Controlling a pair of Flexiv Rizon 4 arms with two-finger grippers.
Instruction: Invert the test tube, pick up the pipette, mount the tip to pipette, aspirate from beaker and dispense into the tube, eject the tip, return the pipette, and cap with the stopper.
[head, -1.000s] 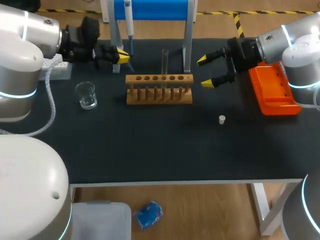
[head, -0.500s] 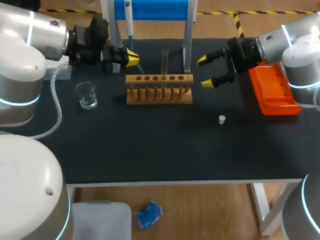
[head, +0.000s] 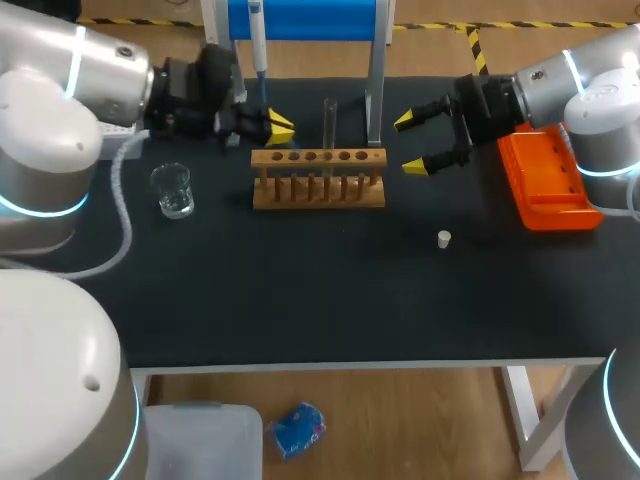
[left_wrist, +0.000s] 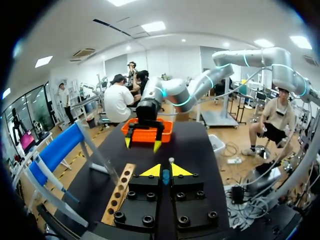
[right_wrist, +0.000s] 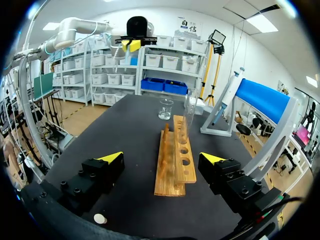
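Observation:
A clear test tube (head: 329, 122) stands upright in the wooden rack (head: 318, 176). The pipette (head: 257, 40) hangs on the blue stand (head: 305, 18) behind the rack. My left gripper (head: 274, 128) is level with the rack's left end, just under the pipette, and is shut on a small blue pipette tip (left_wrist: 165, 175). My right gripper (head: 420, 143) hovers open at the rack's right end, and the rack (right_wrist: 175, 160) lies ahead between its fingers, untouched. The glass beaker (head: 173, 190) sits left of the rack. A white stopper (head: 444, 238) lies on the mat at front right.
An orange tray (head: 545, 180) lies under my right arm at the table's right side. A white tip box (head: 112, 135) sits at the far left behind my left arm. The stand's grey legs (head: 375, 95) rise just behind the rack.
My left gripper has moved right with the blue tip, from beside the stand's left leg to the rack's left end. The right arm has not moved.

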